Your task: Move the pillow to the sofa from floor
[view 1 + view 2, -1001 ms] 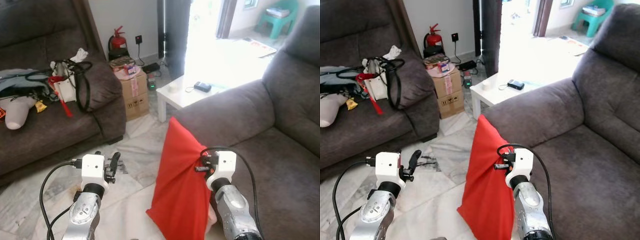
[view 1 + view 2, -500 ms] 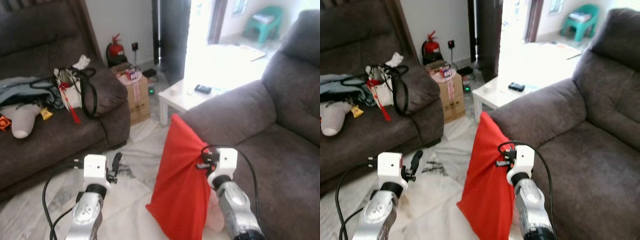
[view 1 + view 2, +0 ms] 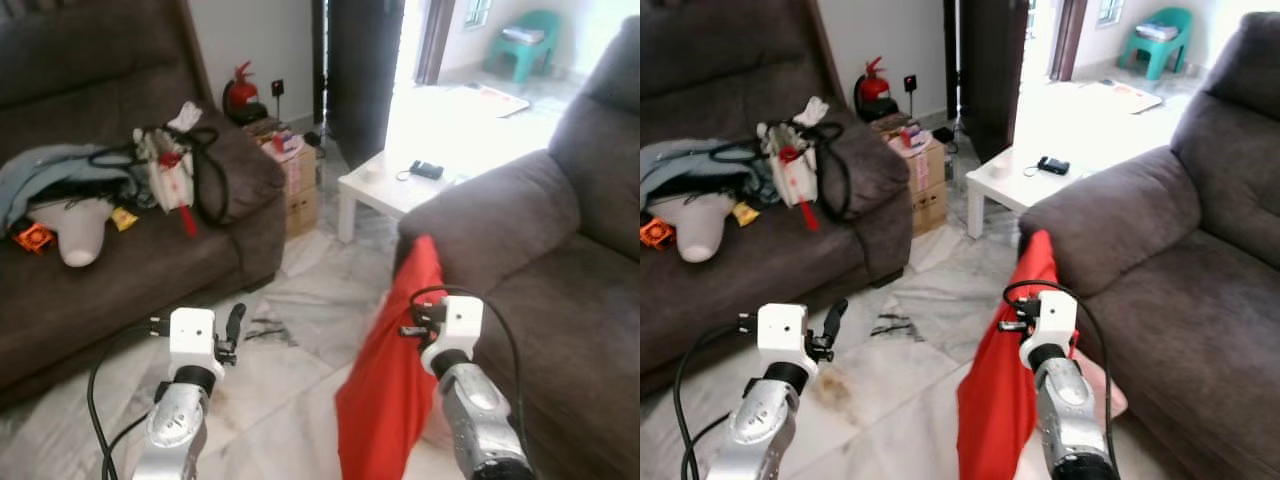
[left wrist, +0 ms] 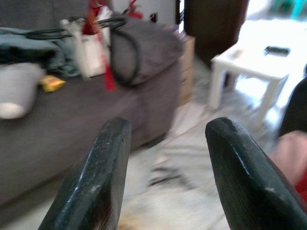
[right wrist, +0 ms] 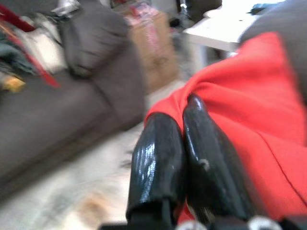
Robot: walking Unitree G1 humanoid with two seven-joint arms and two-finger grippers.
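Pillow (image 3: 385,400), the red one, is pinched in my right gripper (image 5: 184,143) by a fold of its cover near the top corner, both black fingers clenched tight on the fabric, so it hangs below them still touching the marble floor (image 3: 290,400). My left gripper (image 4: 165,163) is spread wide with nothing between the fingers, just held out front. To do this bit well I reckon I should keep the squeeze firm and swing the thing up over the grey sofa (image 3: 560,300), which sits just to the outside of my right fingers, before letting go. Farther out: a white side table (image 3: 385,190), a cardboard box (image 3: 925,180), a fire extinguisher (image 3: 240,92), and another sofa (image 3: 120,260) piled with bags.
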